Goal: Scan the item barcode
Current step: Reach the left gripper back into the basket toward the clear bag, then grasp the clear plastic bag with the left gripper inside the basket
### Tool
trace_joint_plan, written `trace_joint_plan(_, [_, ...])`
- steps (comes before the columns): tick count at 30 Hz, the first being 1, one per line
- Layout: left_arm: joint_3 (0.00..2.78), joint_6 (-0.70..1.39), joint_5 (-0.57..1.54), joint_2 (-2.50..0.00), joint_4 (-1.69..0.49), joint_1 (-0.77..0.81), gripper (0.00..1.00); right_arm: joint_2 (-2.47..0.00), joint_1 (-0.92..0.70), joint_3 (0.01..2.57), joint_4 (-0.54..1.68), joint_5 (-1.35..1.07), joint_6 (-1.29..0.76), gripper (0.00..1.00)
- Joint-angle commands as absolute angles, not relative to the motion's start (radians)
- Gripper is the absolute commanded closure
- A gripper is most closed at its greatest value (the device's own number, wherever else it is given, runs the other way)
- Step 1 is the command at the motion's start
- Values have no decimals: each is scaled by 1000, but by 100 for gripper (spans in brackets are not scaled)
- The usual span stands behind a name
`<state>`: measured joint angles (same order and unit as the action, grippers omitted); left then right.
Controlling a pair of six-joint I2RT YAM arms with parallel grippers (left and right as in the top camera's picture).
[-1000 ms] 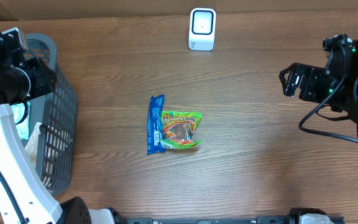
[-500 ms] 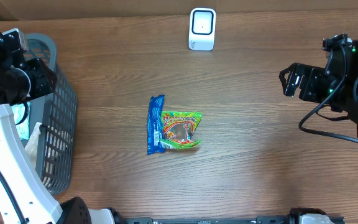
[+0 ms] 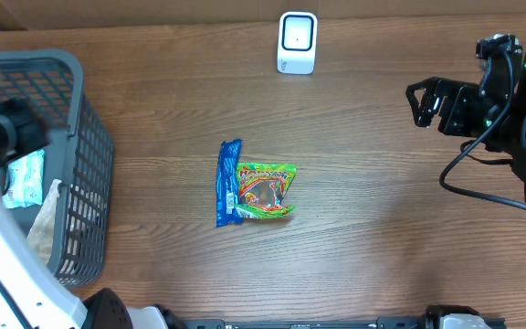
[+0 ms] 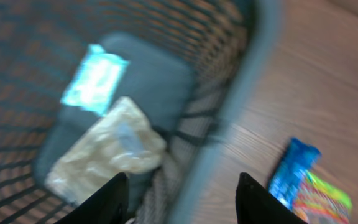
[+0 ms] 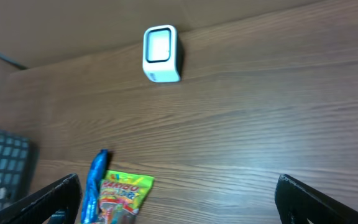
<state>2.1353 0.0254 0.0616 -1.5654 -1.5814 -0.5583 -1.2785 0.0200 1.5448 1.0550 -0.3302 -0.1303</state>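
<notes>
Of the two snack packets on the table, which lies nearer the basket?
The narrow blue plastic wrapper; it lies between the grey mesh basket and the squarish green gummy bag.

obstacles: basket (image 3: 88, 183) left, scanner (image 3: 297, 42) far edge | open tabletop (image 3: 382, 228) around packets (image 3: 256, 192)

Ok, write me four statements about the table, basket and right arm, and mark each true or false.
1. The scanner stands at the table's far edge. True.
2. The blue bar lies in the basket. False: it lies on the table, against the gummy bag.
3. A cyan packet lies in the basket. True.
4. The right end effector grips the gummy bag. False: it is open, empty and well away from it.
</notes>
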Motion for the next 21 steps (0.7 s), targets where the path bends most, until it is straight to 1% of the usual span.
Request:
trace_joint_plan(1, [2157,65,53,-1533,-1607,-725,51,-1277,27,1565,1042,-406,-130,0])
trace_joint_plan(5, [2084,68,107,-1536,-1624,-855,51,-1280,27,1565,1044,-406,-130,0])
trace_joint_plan(9, [1959,68,108,-1536,-1619,-898,50,-1288,27,1565,1053,-405,-129,0])
trace_joint_plan(10, [1914,68,105,-1536,-1613,-898,48,-1292,27,1565,1058,-406,-129,0])
trace_joint_plan(11, [1843,68,94,-1536,-1594,-898,42,-1298,27,1565,1066,-405,-129,0])
trace_joint_plan(14, [1684,68,77,-1536,-1534,-899,40,-1311,27,1565,1083,-405,-128,0])
trace_joint_plan(15, [1607,69,70,-1536,-1490,-899,9,-1320,27,1565,1093,-405,-125,0])
trace_joint_plan(16, [1561,72,70,-1536,-1458,-899,3,-1326,27,1565,1098,-405,-125,0])
trace_joint_plan(17, [1514,76,71,-1536,-1423,-899,0,-1332,27,1565,1104,-405,-125,0])
trace_joint_plan(21, [1313,82,70,-1536,-1228,-898,0,-1352,27,1565,1116,-405,-125,0])
